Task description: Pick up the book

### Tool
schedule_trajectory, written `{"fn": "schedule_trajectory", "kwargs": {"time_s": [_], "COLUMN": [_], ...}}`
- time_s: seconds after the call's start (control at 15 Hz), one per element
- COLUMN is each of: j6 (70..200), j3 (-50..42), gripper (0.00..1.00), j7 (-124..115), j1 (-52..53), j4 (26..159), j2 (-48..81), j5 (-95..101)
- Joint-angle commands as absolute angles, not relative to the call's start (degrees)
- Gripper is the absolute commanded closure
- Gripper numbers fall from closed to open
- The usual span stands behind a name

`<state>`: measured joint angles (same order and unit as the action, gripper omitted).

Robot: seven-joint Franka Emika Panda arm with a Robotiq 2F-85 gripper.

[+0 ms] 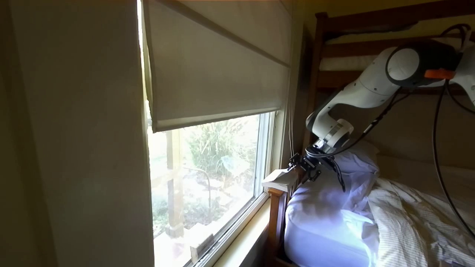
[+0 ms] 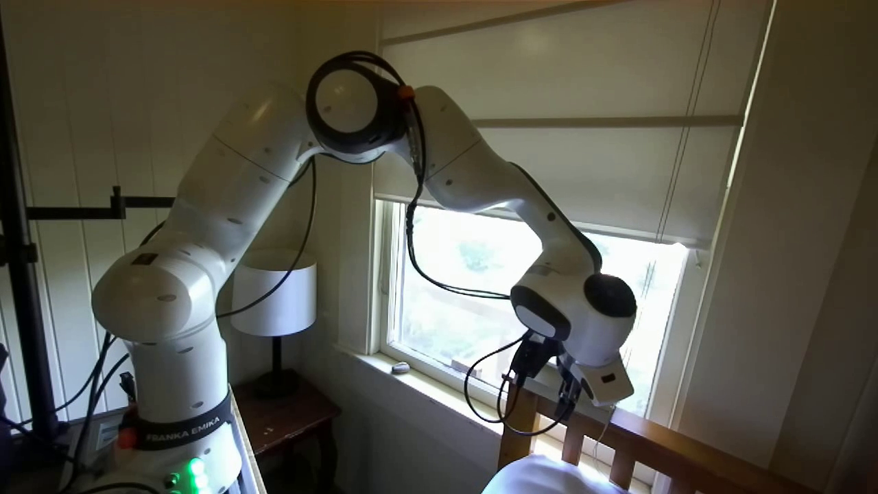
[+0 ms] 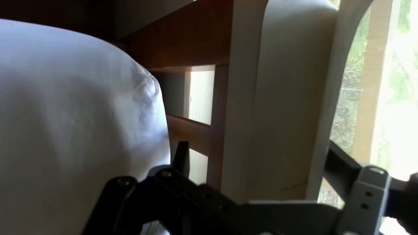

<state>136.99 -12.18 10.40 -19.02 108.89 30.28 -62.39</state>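
The book is pale and seems to lie open, pages up, on top of the wooden bed rail by the window. In the wrist view its pale pages stretch between my fingers. My gripper is open at the book's bed-side end. In the wrist view my gripper has its fingers wide apart, with a gap between the left finger and the book. The right finger is close to the book's far edge; I cannot tell if it touches. In an exterior view the gripper hides most of the book.
The wooden bed rail runs beside the window and its sill. The white mattress lies beside the rail. A blind hangs above. A lamp stands on a side table near the robot's base.
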Motion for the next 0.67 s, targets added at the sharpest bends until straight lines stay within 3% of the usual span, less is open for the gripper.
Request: {"fn": "schedule_trajectory", "kwargs": {"time_s": [0.0,0.6], "j6": [138.9,138.7], "j3": [-10.9,-10.7], "gripper": [0.0,0.0], "j7": [8.5,6.8], "j1": [-19.1,-19.7], "j4": [106.6,107.8], "j2": [33.1,34.3], "j5": [-62.8,-62.4]}}
